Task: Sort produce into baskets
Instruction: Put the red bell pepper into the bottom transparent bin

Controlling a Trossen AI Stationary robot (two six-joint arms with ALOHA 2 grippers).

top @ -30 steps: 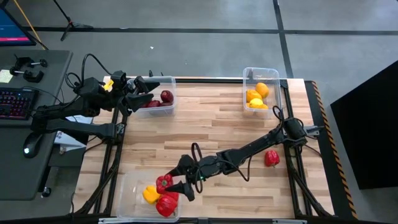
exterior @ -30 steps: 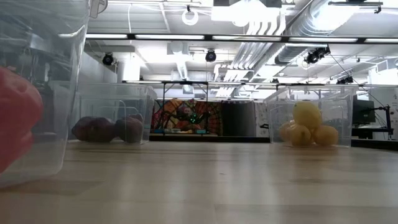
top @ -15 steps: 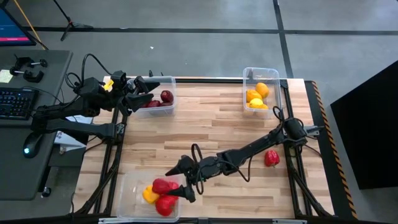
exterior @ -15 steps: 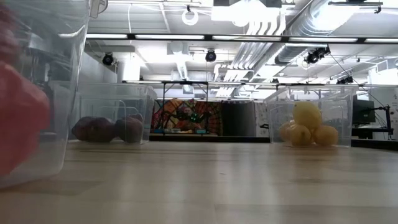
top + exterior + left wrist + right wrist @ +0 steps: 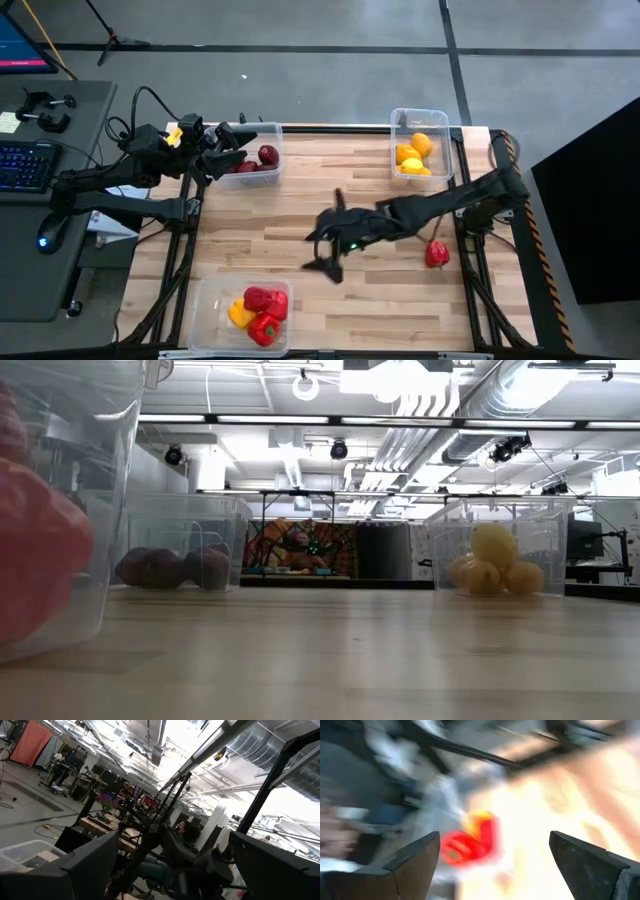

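Note:
My right gripper point(image 5: 322, 252) hangs open over the middle of the table, with nothing between its fingers point(image 5: 415, 865). The near-left basket point(image 5: 210, 300) holds red and yellow peppers point(image 5: 260, 312), which show blurred in the right wrist view point(image 5: 470, 840). One red pepper point(image 5: 437, 254) lies on the table's right side. Maroon fruits point(image 5: 258, 160) fill the far-left basket point(image 5: 270, 130), and oranges and a lemon fill the far-right basket point(image 5: 400, 118). My left gripper point(image 5: 226, 152) waits open beside the far-left basket, tipped upward.
A desk with a keyboard point(image 5: 25, 165) stands beyond the table's left edge. Bare wood runs between the baskets point(image 5: 330, 190). In the low view the near basket's wall point(image 5: 110, 510) fills the left side. A person point(image 5: 186, 832) sits in the room beyond.
My right gripper has opened and let go of a red pepper over the near-left basket. It has then risen and drawn back toward the table's middle and right. The pepper has settled among the others in the basket.

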